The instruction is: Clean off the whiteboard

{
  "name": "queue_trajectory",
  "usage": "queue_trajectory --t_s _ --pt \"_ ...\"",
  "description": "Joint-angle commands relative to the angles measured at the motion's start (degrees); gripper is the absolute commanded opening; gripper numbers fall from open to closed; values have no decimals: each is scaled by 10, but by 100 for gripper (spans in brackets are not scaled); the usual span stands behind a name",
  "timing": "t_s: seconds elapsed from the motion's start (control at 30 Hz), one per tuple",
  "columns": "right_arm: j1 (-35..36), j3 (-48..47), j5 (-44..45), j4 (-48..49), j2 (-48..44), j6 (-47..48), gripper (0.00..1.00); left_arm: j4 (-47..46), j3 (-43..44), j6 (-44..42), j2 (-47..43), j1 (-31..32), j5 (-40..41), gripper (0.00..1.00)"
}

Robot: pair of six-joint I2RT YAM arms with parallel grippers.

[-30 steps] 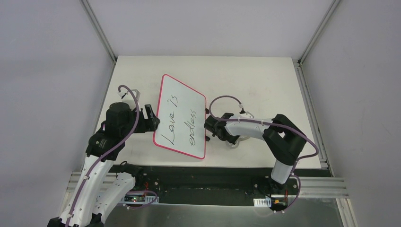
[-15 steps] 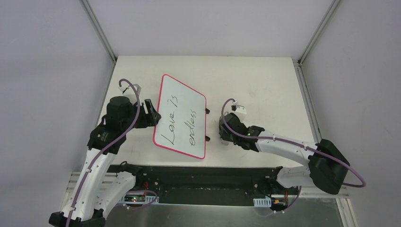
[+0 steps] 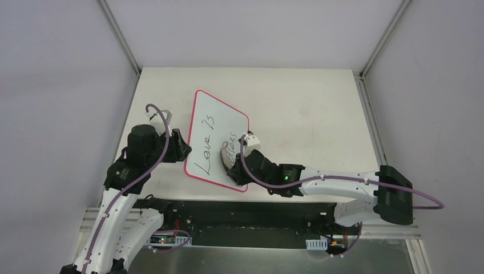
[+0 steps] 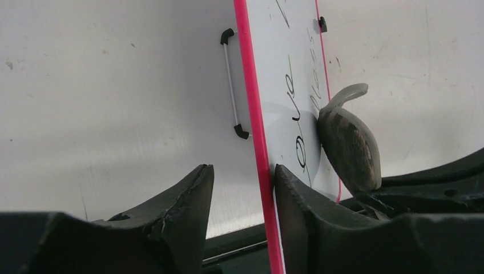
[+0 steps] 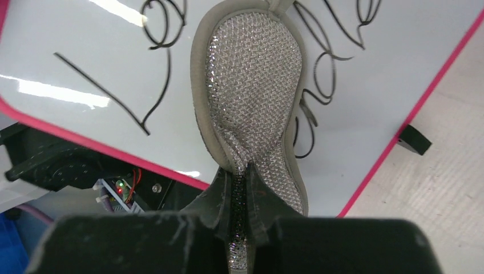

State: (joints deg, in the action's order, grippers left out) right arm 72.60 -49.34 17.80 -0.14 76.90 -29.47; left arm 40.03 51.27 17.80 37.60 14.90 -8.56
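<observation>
The whiteboard [image 3: 214,128], with black writing, sits left of centre on the counter [image 3: 308,108], the left hand [image 4: 240,177] spread astride its 9 o'clock edge, the right hand [image 5: 242,177] pinching a grey pad [image 5: 251,85] against its lower right part.

The pink-framed whiteboard [image 3: 214,123] sits skewed on the table [image 3: 308,103], black handwriting unerased.

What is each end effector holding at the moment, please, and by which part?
The right end effector pinches the grey pad by its narrow end. The left end effector only straddles the whiteboard at its pink edge, with a gap showing.
</observation>
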Motion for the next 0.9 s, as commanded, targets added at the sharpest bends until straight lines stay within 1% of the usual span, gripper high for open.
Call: queue_trajectory --t_s 0.0,0.1,0.27,0.4,0.5,0.6,0.73,0.87 --pt "38 -31 40 18 -8 21 0 0 -11 -19 0 -3 4 41" --pt "67 -49 49 20 2 40 0 -10 -16 -20 5 -3 -13 35" --pt "106 -114 72 15 50 60 0 -13 -24 -23 4 2 -23 25" --pt "121 -173 75 5 102 78 0 -23 -27 -24 5 2 -44 10" --pt "128 -187 83 4 121 85 0 -30 -27 -25 5 2 -64 0" --pt "128 -162 111 5 120 69 0 -35 -28 -25 5 2 -75 0" --pt "126 -90 161 4 104 23 0 -49 -33 -14 5 2 -97 0" --pt "114 -31 153 7 97 -6 0 -58 -35 -8 6 2 -110 0"
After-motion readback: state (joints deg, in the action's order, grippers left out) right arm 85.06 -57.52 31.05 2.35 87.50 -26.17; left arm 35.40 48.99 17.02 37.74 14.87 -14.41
